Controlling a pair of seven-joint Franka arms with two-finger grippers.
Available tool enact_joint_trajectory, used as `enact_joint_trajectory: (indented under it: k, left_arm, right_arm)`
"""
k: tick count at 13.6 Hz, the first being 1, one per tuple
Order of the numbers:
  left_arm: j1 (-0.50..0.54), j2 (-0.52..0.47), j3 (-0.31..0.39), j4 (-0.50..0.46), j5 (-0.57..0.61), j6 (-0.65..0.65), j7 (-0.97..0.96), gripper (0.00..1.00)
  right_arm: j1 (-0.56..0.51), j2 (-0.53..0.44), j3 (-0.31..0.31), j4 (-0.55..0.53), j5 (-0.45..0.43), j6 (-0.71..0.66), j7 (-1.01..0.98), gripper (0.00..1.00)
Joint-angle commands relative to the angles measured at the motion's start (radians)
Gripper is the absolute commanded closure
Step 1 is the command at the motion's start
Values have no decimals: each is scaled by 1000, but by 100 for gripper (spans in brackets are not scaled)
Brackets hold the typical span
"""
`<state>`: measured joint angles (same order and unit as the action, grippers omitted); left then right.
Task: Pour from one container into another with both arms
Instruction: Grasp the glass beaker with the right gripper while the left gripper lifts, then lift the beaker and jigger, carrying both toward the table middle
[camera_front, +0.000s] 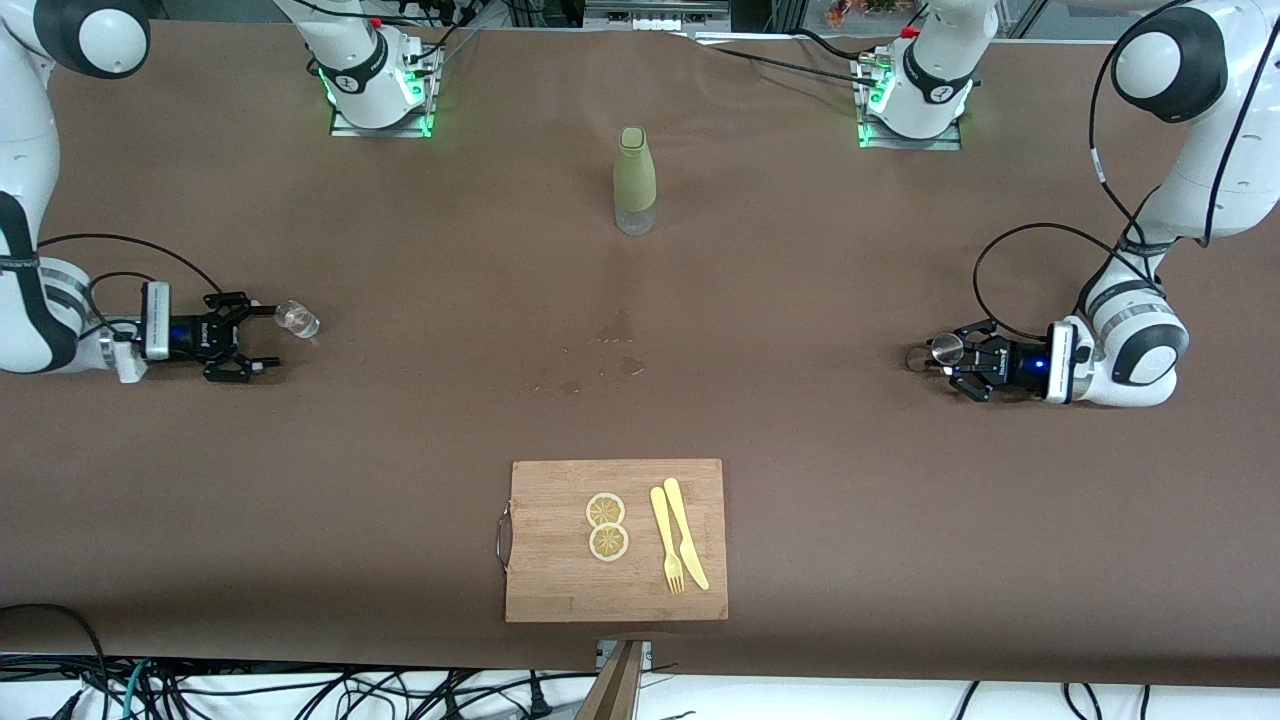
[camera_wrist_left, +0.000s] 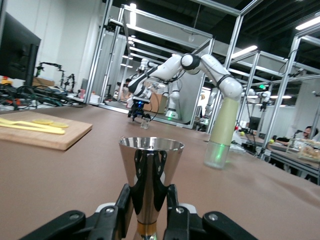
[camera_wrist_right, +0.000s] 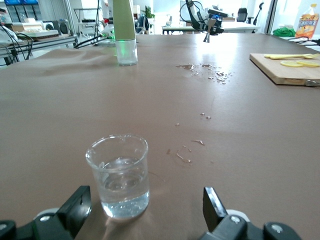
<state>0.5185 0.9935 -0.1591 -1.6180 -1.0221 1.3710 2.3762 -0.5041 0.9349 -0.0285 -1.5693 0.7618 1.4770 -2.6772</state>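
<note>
Cutting board (camera_front: 560, 590) nearest front camera, carrying two lemon slices (camera_front: 606, 526), plastic fork (camera_front: 666, 541) and knife (camera_front: 686, 533). Green bottle (camera_front: 635, 180) upright farther up table, midway between arm bases. Left gripper (camera_front: 948, 364) low at left arm's end of table, fingers (camera_wrist_left: 121, 206) pinching steel measuring cup (camera_wrist_left: 149, 175) by narrow waist, cup upright. Right gripper (camera_front: 252, 338) at right arm's end, fingers (camera_wrist_right: 76, 204) spread just short of small glass (camera_wrist_right: 120, 175) of water on table, not touching.

Wooden cutting board (camera_front: 560, 590) near the camera, lemon slices (camera_front: 606, 526), yellow fork (camera_front: 666, 540), yellow knife (camera_front: 686, 535)
</note>
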Motion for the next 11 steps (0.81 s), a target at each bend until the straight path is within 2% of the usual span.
enact_joint_trajectory:
  k: [1,2,11]
  left_arm:
    - [-51,-50,-17,15,-54,-18,-40,94]
    - [-67,-47,-19,13,-82,-18,-35,100]
    - [-183,-41,-19,12,-183,-9,-38,100]
  right_arm:
    - [-7,22,19,26,14,-27,-24,1]
    - [-7,24,24,22,14,-27,-39,1]
    - [19,51,42,-32,30,-50,-98,1]
